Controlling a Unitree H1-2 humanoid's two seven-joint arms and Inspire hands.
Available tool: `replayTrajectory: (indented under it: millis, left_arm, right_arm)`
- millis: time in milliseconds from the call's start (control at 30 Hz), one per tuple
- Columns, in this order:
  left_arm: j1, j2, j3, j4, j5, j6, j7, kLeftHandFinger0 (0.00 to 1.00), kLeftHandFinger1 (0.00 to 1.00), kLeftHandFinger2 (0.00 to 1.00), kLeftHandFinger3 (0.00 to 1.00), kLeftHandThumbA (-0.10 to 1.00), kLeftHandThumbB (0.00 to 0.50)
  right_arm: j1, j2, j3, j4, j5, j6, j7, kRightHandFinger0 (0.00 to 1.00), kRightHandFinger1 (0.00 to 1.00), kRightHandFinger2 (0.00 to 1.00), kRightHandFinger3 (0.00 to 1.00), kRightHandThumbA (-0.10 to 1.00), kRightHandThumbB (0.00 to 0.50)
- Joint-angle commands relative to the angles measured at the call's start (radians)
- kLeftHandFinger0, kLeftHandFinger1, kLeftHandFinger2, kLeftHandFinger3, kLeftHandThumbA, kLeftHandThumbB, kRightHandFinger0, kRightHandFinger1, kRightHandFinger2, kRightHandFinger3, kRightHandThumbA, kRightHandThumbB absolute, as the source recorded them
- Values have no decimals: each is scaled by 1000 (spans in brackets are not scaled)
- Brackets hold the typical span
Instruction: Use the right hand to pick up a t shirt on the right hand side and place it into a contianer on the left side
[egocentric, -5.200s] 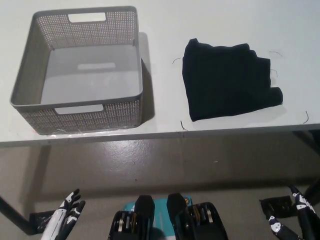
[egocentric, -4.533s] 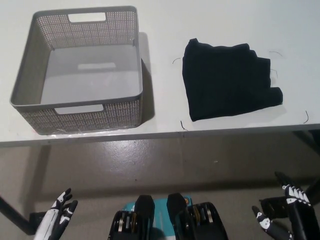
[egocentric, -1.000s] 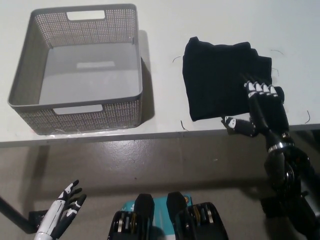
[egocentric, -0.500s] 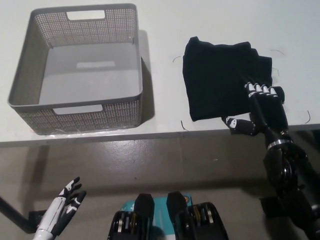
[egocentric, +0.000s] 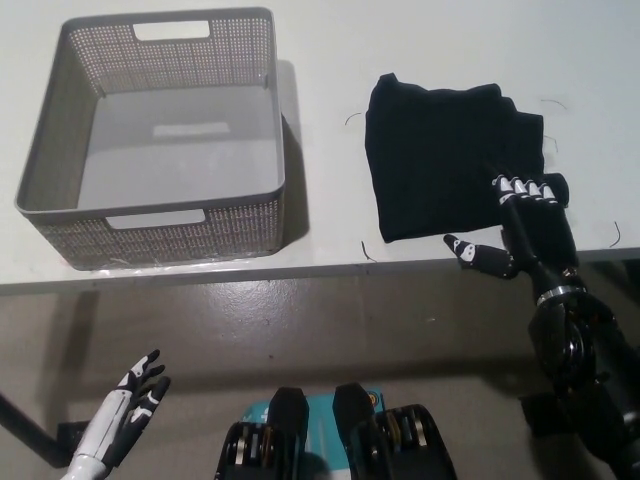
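The black right robot hand (egocentric: 520, 228) hovers spread and empty over the folded black t-shirt's (egocentric: 445, 160) near corner at the bench (egocentric: 330, 250) edge, reaching to grasp; next it must close on the cloth, while the white left robot hand (egocentric: 130, 400) hangs low, fingers apart.

plain black folded cloth t-shirt (egocentric: 448, 163), grey perforated plastic basket (egocentric: 62, 131) with a fine dotted mesh pattern, flat white table top (egocentric: 330, 80), black right hand (egocentric: 522, 226) tipped with white, white left hand (egocentric: 128, 404) marked with black
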Motion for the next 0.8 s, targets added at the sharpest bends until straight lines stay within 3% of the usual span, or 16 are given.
replayTrajectory:
  millis: [0, 233, 300, 400, 500, 600, 667, 700, 733, 767]
  left_arm:
    - [-9, 27, -1, -26, -1, 0, -3, 833, 834, 912, 1000, 981, 439]
    - [-13, 24, -3, -30, -5, 10, -8, 830, 833, 900, 1000, 982, 454]
    - [-11, 26, -4, -35, -3, 8, -11, 830, 838, 904, 1000, 978, 442]
    - [-14, 28, -4, -35, -9, 8, -19, 840, 852, 923, 1000, 960, 431]
    - [-14, 28, -7, -41, -3, 17, -24, 855, 863, 949, 1000, 966, 434]
    - [-21, 25, -4, -32, -10, 8, -21, 833, 838, 919, 1000, 963, 455]
    - [-21, 26, -6, -37, -8, 18, -27, 855, 861, 938, 1000, 966, 436]
    - [-21, 25, -6, -38, -8, 20, -28, 854, 864, 946, 1000, 968, 445]
    - [-20, 25, -6, -39, -8, 22, -29, 852, 866, 952, 1000, 973, 444]
    - [-19, 25, -5, -40, -10, 20, -29, 844, 861, 949, 1000, 966, 445]
  right_arm:
    - [-71, -15, 2, 29, -3, 14, -21, 1000, 1000, 1000, 1000, 926, 492]
    - [-170, -1, -2, 156, 9, 4, -62, 1000, 1000, 1000, 1000, 860, 494]
    - [-186, 3, 1, 172, 7, 12, -62, 1000, 1000, 1000, 1000, 914, 500]
    - [-219, 15, 3, 224, 11, 4, -88, 1000, 1000, 1000, 1000, 901, 500]
    - [-236, 27, 2, 249, 14, 0, -108, 1000, 1000, 1000, 1000, 846, 500]
    - [-248, 44, 2, 278, 23, -28, -141, 1000, 1000, 1000, 1000, 827, 496]
    - [-241, 52, -12, 281, 42, -52, -161, 1000, 1000, 1000, 1000, 762, 473]
    - [-236, 57, -25, 284, 59, -78, -183, 1000, 1000, 1000, 1000, 626, 448]
    - [-232, 61, -34, 290, 71, -101, -207, 1000, 1000, 1000, 1000, 530, 390]
    - [-227, 67, -48, 302, 88, -137, -247, 1000, 1000, 1000, 1000, 344, 253]
